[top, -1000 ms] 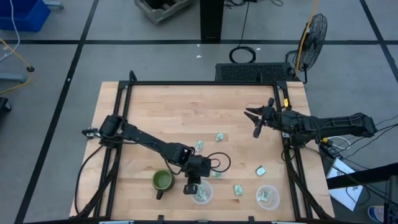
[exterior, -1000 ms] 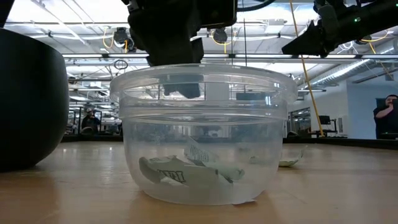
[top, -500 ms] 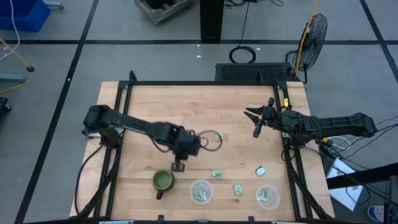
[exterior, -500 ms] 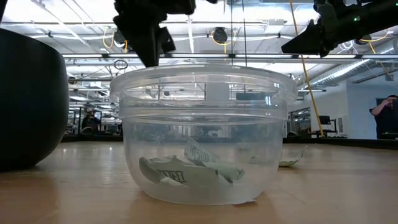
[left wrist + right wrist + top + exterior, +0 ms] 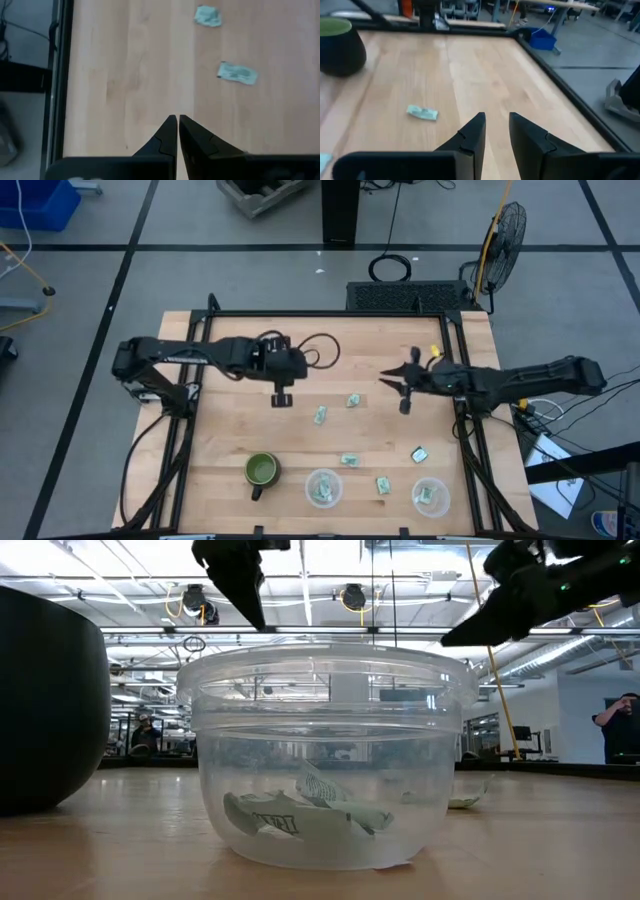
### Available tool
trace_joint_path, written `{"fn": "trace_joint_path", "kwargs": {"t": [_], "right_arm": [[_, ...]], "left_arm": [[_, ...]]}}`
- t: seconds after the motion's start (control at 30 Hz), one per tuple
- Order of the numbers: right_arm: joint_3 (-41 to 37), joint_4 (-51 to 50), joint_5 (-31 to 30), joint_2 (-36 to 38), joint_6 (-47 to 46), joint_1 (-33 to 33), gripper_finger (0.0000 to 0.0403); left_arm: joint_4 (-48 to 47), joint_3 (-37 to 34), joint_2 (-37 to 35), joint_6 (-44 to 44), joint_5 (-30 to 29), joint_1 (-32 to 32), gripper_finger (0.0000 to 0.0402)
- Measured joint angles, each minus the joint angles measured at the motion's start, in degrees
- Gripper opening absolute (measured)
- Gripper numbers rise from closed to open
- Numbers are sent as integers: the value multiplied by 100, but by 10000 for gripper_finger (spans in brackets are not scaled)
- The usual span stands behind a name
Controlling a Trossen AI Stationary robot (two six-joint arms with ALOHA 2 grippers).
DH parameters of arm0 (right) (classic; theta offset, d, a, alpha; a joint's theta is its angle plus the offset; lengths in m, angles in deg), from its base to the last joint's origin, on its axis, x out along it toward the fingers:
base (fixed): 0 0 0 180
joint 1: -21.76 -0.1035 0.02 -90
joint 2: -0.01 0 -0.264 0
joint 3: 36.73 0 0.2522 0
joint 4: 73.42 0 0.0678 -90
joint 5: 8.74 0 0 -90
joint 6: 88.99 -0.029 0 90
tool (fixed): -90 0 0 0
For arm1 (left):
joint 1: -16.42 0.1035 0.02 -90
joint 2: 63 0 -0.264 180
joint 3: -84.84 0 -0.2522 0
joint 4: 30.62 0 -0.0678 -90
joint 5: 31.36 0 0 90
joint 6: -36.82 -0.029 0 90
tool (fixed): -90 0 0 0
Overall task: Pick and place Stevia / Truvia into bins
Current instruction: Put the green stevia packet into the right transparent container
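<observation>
Several pale green Stevia packets lie flat on the wooden table: two near the middle and three nearer the cups. Two clear cups stand at the near edge, the left and the right. Both hold packets; those in the left cup show in the low view. My left gripper is shut and empty, left of the middle packets. My right gripper is open, right of them, holding nothing.
A dark green mug stands left of the left cup near the table's near edge. A black frame rail runs around the table. Bare wood lies across the far half of the table. A person stands far back in the room.
My left gripper has left its place over the left cup at the near edge. It has swung up and toward the table's far-left, ending left of the middle packets. My right gripper has shifted a little toward the table's middle. The packets and cups have stayed put.
</observation>
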Motion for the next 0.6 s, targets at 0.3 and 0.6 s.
{"fn": "trace_joint_path", "kwargs": {"t": [0.3,0.6], "right_arm": [[3,1897,1479,-2111,522,-2,129],[0,2795,1761,-4052,287,-192,131]], "left_arm": [[-4,-2,35,-19,5,513,26],[1,-2,25,-25,16,713,26]]}}
